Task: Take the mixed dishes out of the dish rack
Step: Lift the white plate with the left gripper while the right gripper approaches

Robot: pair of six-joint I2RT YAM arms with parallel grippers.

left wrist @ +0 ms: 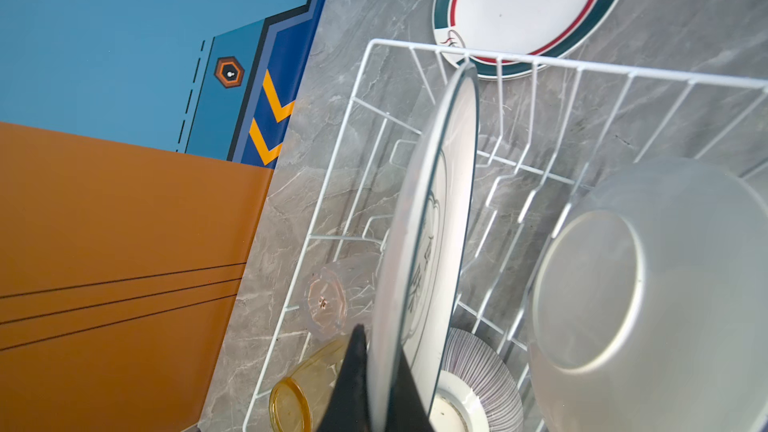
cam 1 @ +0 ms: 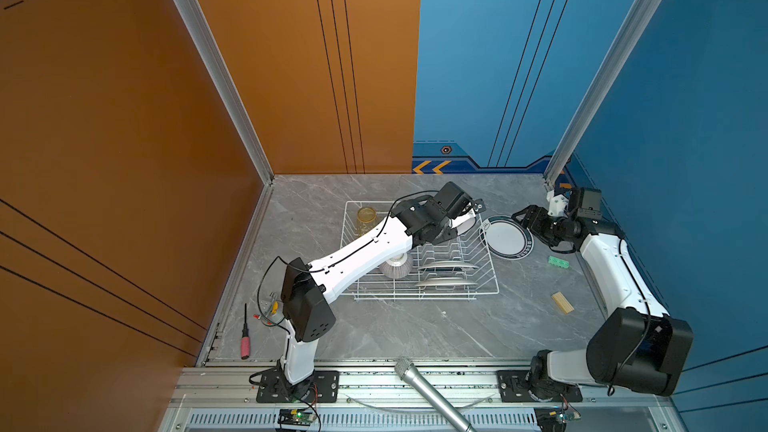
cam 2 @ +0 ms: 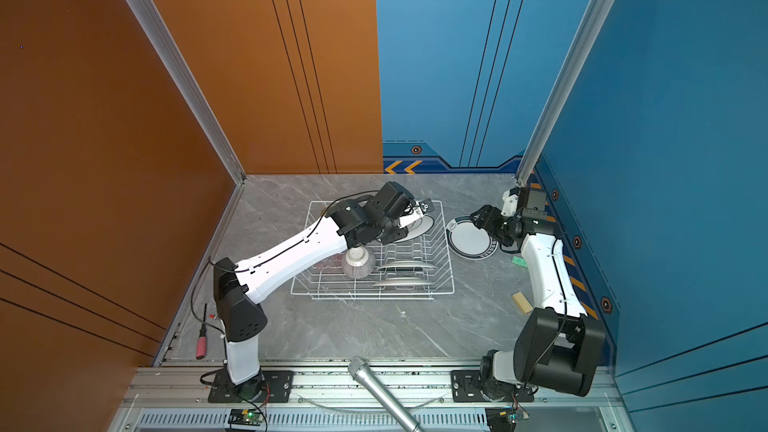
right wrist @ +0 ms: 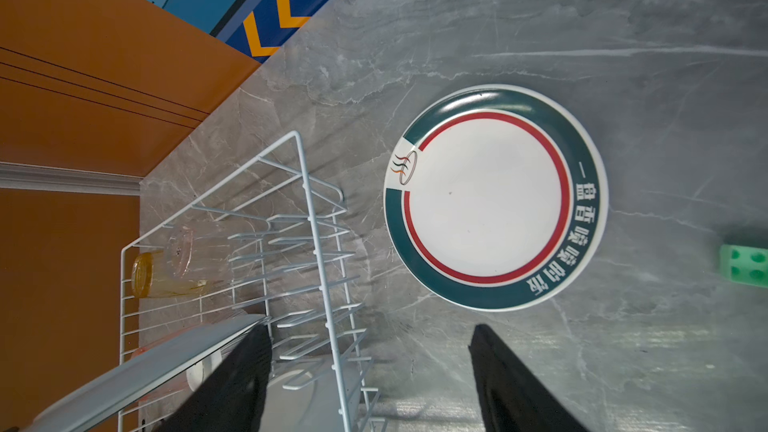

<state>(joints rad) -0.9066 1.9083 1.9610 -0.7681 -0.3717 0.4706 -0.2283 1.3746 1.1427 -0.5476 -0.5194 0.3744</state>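
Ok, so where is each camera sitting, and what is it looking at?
Both top views: high up, looking down on the dish rack; left arm and right arm show.
Left wrist: faces along the left gripper, shut on the black-character plate.
Right wrist: faces past the open right gripper to the dark-rimmed plate.
Shared: both wrist views show that plate and the dish rack.

plates, four in view: dark-rimmed plate (cam 1: 507, 238), black-character plate (left wrist: 436, 222), and two seen edge-on, rear plate (cam 1: 446, 265) and front plate (cam 1: 446, 282). tumblers, two confirmed: amber tumbler (cam 1: 366, 218), pink-tinted tumbler (left wrist: 328, 301). one further pink ribbed shape (cam 2: 328, 261); kind cannot be determined. striped bowl (cam 1: 395, 270): one. dish rack (cam 1: 484, 259): one. robot arms, two: left arm (cam 1: 361, 251), right arm (cam 1: 615, 272). loose items, one each: screwdriver (cam 1: 245, 338), green block (cam 1: 559, 262), wooden block (cam 1: 562, 302), microphone (cam 1: 432, 396).
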